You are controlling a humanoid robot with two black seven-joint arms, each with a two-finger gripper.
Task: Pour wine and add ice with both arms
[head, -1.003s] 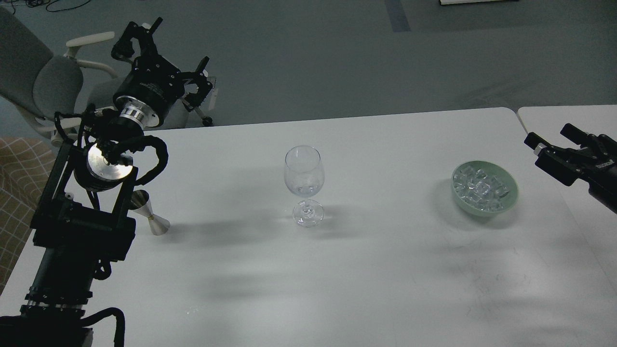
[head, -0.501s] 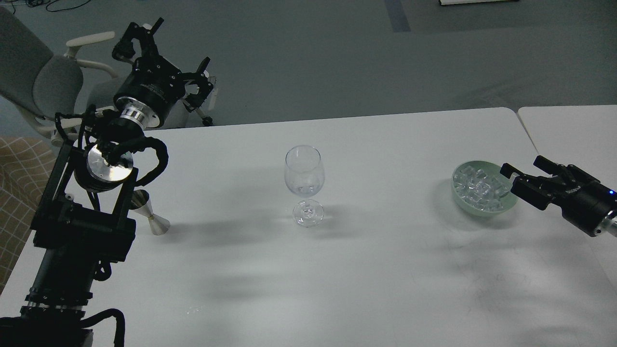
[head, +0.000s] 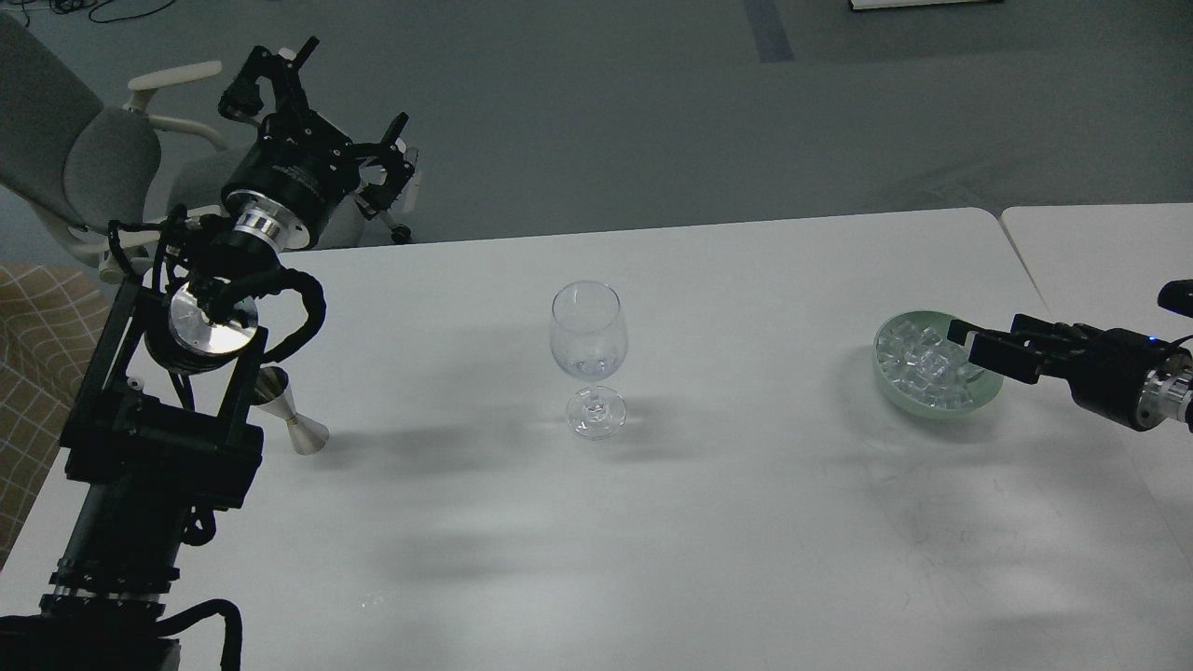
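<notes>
A clear wine glass [head: 587, 359] stands upright in the middle of the white table [head: 746, 522]. A trace of nearly colourless wine [head: 587, 366] lies at the bottom of its bowl. Ice cubes [head: 921, 363] are heaped in a pale green bowl [head: 932, 408] at the right. My right gripper [head: 977, 343] is open and empty, with its fingertips over the bowl's right rim, just above the ice. My left gripper [head: 331, 98] is open and empty, raised high at the far left, beyond the table's back edge.
A silver jigger [head: 296, 424] stands on the table at the left, partly hidden behind my left arm. A grey office chair [head: 84, 149] is behind the left arm. A second white table [head: 1100, 242] adjoins at the right.
My right gripper has moved left and down from beside the bowl to over its right rim. The left arm has barely moved. The glass and the bowl are as before.
</notes>
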